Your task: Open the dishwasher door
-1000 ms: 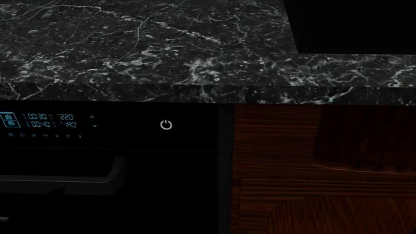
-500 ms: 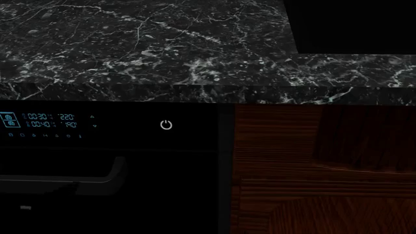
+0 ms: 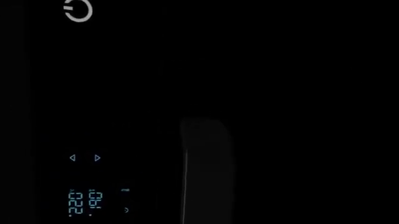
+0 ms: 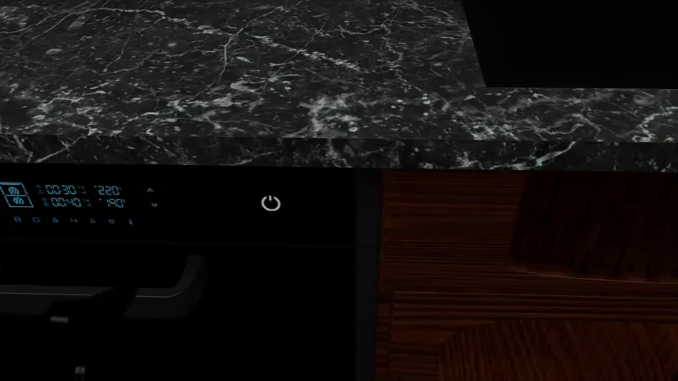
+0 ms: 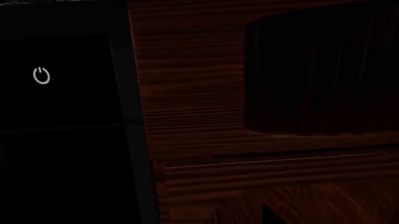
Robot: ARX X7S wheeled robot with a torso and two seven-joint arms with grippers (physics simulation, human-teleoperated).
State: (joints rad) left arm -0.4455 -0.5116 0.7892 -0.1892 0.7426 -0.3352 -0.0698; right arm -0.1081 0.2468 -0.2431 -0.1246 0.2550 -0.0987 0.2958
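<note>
Low at the head view's left edge, a dark shape with two small pale specks sits in front of the handle [image 4: 159, 286]; it is probably the left gripper [image 4: 63, 333], but it is too dark to tell how far its jaws stand apart or whether they touch anything. The right gripper shows in no picture, so its state cannot be told.

Just past that dark shape, the handle is a wide dark grey bar across the dishwasher door [image 4: 265, 317], its right end bending back toward the panel. In the left wrist view the handle [image 3: 206, 168] appears as a faint grey bar with a thin bright edge. The door is a glossy black panel and looks shut, flush under the counter.

Beyond the handle, higher on the door, the display [image 4: 69, 197] glows blue: it reads 00:30 and 220 on one line, 00:40 and 190 below, with small icons and two little arrows beside them. The left wrist view catches the digits 220 and 190 turned sideways. To the right of the display is a white power symbol [image 4: 271, 203].

Right of the door stands a reddish-brown wood cabinet [image 4: 529, 270]. Farthest off, above both, lies the black marble counter [image 4: 233, 79] with white veins.
</note>
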